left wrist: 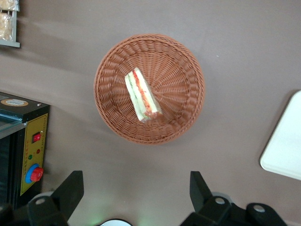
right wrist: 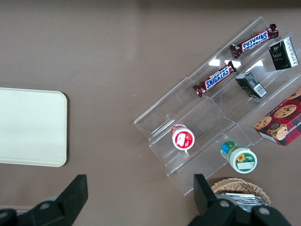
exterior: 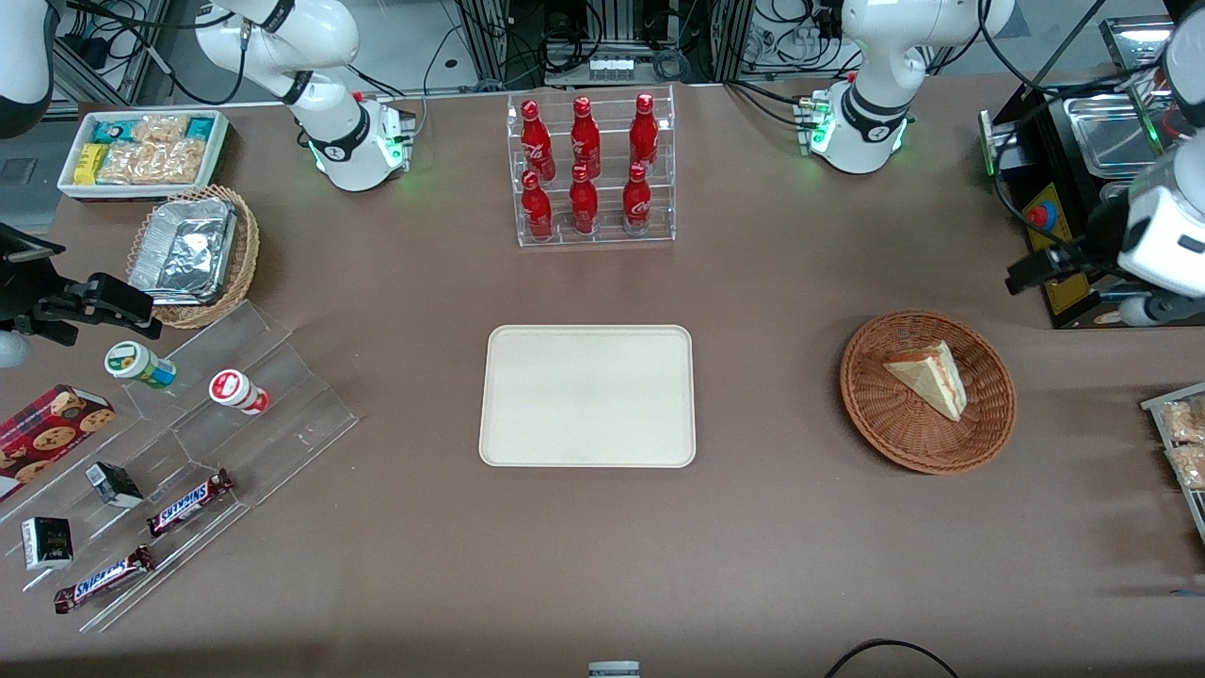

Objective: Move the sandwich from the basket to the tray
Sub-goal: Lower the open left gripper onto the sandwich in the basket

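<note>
The sandwich (exterior: pixel 930 377) (left wrist: pixel 142 95) is a pale wedge with red and green filling on its cut edge. It lies in the round reddish-brown wicker basket (exterior: pixel 979 435) (left wrist: pixel 178 61). The cream tray (exterior: pixel 587 395) (left wrist: pixel 287 146) lies flat mid-table and holds nothing. My left gripper (exterior: pixel 1028 273) (left wrist: pixel 136 181) hangs high above the table, beside the basket and a little farther from the front camera. It is open, with nothing between its dark fingers (left wrist: pixel 71 187); it touches neither basket nor sandwich.
A black machine with a red button (exterior: pixel 1043 218) (left wrist: pixel 28 155) stands close to the gripper. A rack of red bottles (exterior: pixel 589 169) stands farther back than the tray. A snack shelf (exterior: pixel 1181 443) sits at the working arm's end; a clear stepped stand (exterior: pixel 188 443) at the parked arm's.
</note>
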Robot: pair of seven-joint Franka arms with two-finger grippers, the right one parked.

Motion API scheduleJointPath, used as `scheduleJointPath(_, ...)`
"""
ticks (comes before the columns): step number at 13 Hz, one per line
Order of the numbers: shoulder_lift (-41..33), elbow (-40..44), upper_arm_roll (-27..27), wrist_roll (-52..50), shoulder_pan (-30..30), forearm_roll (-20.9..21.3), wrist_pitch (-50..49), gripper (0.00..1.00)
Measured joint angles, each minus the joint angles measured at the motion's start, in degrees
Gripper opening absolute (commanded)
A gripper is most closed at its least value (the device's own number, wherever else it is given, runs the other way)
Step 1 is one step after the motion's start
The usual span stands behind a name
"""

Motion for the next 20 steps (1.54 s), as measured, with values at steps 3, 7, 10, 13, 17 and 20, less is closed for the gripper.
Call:
scheduleJointPath(3, 2.71, -2.36, 0.91, -1.62, 0.11, 0.00, 5.16, 1.00)
scheduleJointPath(7, 4.27, -9.94, 1.01, -8.19, 1.65, 0.02, 15.25, 1.00)
scheduleJointPath(10, 6.50, -13.65, 1.02, -11.55, 2.21, 0.01, 21.53, 1.00)
scheduleJointPath(13, 10.08, -17.06, 1.01, -18.84, 2.89, 0.00, 27.64, 1.00)
scheduleJointPath(17, 15.08, -20.94, 0.97, -21.64, 3.14, -1.12, 36.61, 1.00)
scheduleJointPath(20, 17.59, -22.88, 0.97, -22.59, 3.19, -6.18, 42.00, 1.00)
